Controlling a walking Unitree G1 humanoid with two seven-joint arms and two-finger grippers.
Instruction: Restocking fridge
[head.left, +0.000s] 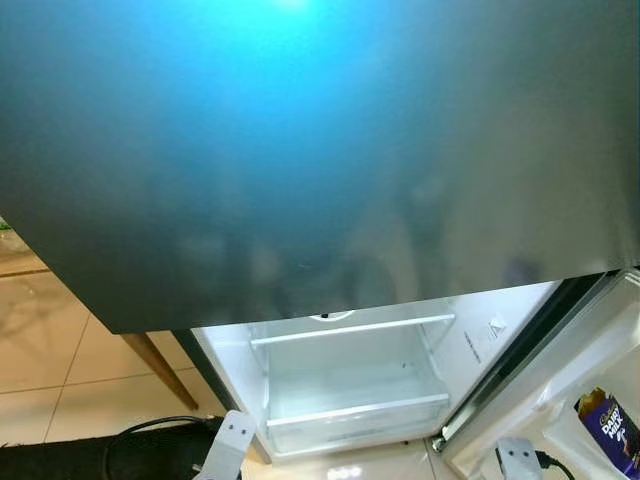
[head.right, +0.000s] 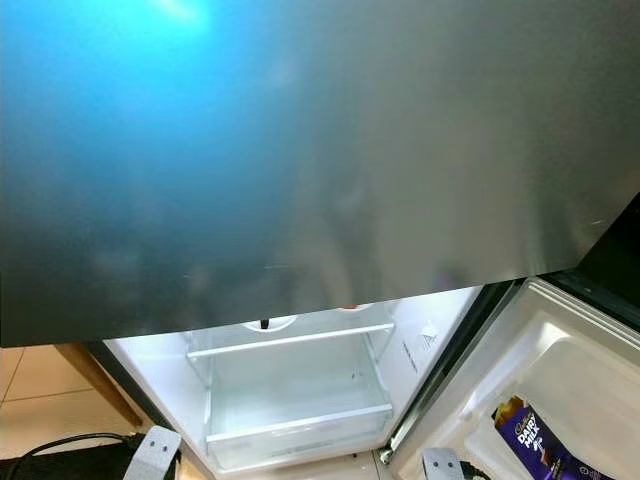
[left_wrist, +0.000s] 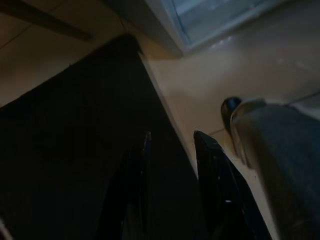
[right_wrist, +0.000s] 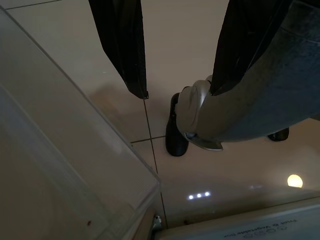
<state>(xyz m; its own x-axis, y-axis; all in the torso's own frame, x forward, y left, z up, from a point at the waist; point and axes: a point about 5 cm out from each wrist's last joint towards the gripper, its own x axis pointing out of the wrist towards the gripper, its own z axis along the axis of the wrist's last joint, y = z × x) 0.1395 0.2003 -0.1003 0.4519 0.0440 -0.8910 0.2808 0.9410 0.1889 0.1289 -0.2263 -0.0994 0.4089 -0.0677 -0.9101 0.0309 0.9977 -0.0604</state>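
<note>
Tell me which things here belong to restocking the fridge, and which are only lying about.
For the job:
- fridge, lower door open
- drawer, clear
- door shelf
- chocolate bar on that shelf

Lying about:
- wooden leg beside the fridge

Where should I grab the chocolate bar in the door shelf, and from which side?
Grip the chocolate bar by its upper end, coming down from above. It stands tilted in the door shelf, whose wall covers its lower part, so only the top sticks out free. The right tool, hanging open, is probably nearer.
</note>
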